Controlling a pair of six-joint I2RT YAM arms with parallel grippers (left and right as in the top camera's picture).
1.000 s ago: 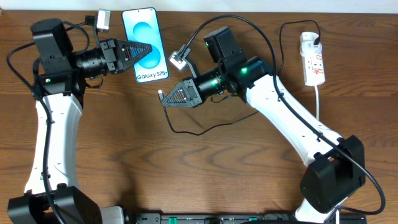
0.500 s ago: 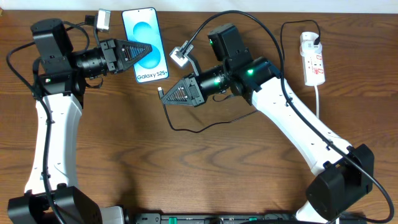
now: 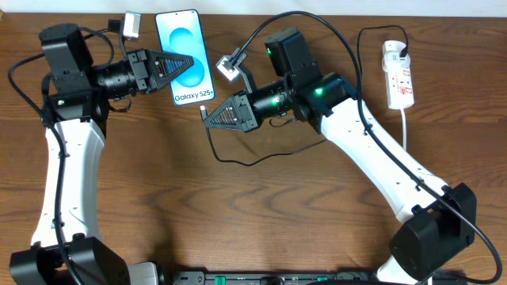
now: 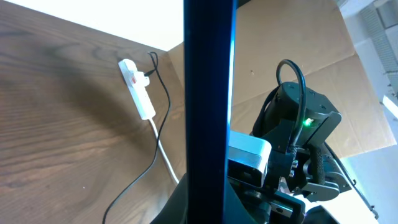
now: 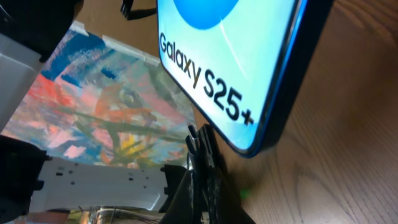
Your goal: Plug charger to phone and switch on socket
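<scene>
The phone [image 3: 184,43], its blue screen reading "Galaxy S25+", is lifted at the back of the table with my left gripper [image 3: 192,62] shut on its lower part. In the left wrist view its dark edge [image 4: 208,93] stands upright between the jaws. My right gripper [image 3: 207,117] is shut on the charger's plug [image 5: 200,144], whose tip sits just below the phone's bottom edge [image 5: 249,146] without touching it. The thin black cable [image 3: 238,161] loops across the table towards the socket [image 3: 398,79] at the far right. A white adapter [image 3: 402,52] sits in the socket's top end.
The socket's white cord [image 3: 405,127] runs down the right side towards the front, also visible in the left wrist view [image 4: 163,149]. The right wrist camera's cable arches over the right arm [image 3: 364,150]. The left arm [image 3: 67,158] stands along the left side.
My right gripper has moved up with the plug, closer to the phone's bottom edge. The left gripper and the phone have stayed still.
</scene>
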